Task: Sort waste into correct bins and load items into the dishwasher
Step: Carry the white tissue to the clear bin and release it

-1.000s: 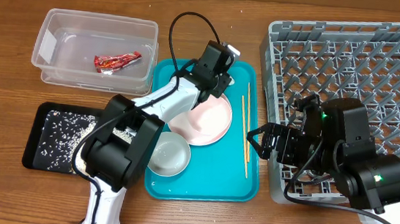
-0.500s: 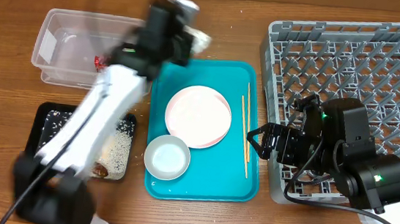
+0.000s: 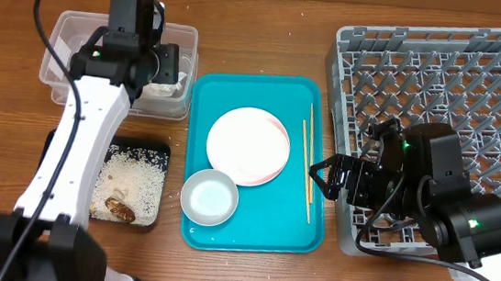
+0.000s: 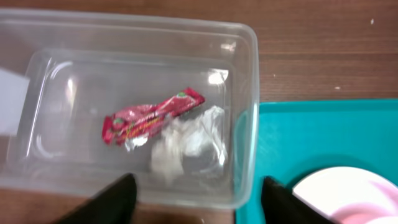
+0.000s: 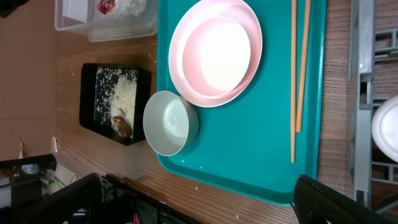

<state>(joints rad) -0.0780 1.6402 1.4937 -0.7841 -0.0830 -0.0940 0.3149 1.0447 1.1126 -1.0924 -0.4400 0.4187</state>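
Note:
My left gripper [image 3: 162,62] hangs over the clear tub [image 3: 65,38], open, with nothing between its fingers [image 4: 118,200]. In the tub [image 4: 249,93] lie the red wrapper [image 4: 152,115] and the crumpled white tissue [image 4: 186,142], side by side. Rice scraps [image 3: 131,180] fill the black tray [image 3: 51,154]. The pink-white plate [image 3: 248,145], a white bowl [image 3: 209,197] and the chopsticks [image 3: 308,169] rest on the teal tray [image 3: 265,230]. My right gripper [image 3: 325,177] stands open between that tray and the grey dish rack [image 3: 448,95], holding nothing.
A brown lump [image 3: 119,209] lies among the rice in the black tray. The right wrist view shows a white dish [image 5: 385,127] sitting in the rack at the frame's right edge. Bare wooden table [image 3: 270,32] runs along the back.
The left arm swung from the teal tray across to the clear tub. Its jaws opened and the tissue now lies in the tub. The right arm has not moved.

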